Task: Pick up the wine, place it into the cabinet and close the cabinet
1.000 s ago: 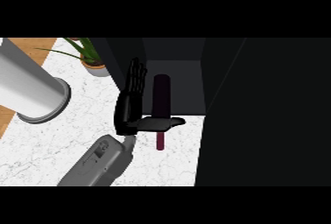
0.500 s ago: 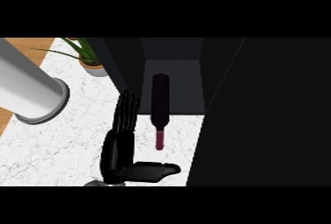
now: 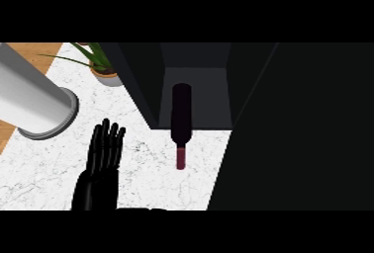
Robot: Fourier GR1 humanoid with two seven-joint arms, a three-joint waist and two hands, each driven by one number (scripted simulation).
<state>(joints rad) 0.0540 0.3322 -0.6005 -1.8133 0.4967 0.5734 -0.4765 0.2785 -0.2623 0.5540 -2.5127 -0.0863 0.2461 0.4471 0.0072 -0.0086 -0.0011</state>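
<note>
Wine (image 3: 181, 116) lies base-first in the cabinet (image 3: 208, 96), neck sticking out near. My left hand (image 3: 104, 148) sits left of it, fingers straight, empty; the neck probably blocks closing.

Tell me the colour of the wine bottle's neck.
Dark red; the rest of the wine bottle is black. The head view shows it.

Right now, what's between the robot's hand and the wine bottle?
Nothing but bare white counter, seen in the head view. The open left hand and the wine bottle are apart.
</note>
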